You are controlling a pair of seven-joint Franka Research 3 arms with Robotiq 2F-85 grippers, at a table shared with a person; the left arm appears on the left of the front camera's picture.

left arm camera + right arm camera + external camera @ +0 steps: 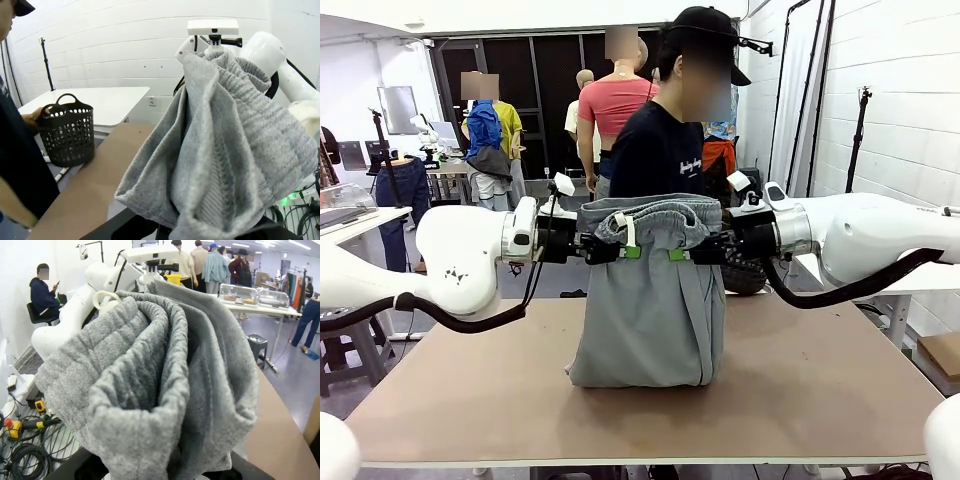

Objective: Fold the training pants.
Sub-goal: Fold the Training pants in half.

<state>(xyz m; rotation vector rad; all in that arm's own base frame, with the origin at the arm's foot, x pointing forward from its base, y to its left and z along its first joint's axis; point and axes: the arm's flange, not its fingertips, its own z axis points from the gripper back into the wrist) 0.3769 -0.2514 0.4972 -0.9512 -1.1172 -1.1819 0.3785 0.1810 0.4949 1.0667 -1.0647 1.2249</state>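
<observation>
The light grey training pants (650,300) hang by their gathered waistband between my two grippers above the table's middle, and their lower end rests bunched on the tabletop. My left gripper (628,251) is shut on the waistband's left part, my right gripper (677,254) on its right part, green pads close together. A white drawstring (630,232) dangles at the front. In the left wrist view the pants (225,150) fill the foreground and hide my fingers. The right wrist view shows the bunched pants (150,385) over its fingers as well.
A person in a dark shirt (658,150) stands at the table's far side behind the pants. A black mesh basket (66,131) sits off the table's far right corner, the person's hand at its rim. The brown tabletop (820,390) spreads on both sides.
</observation>
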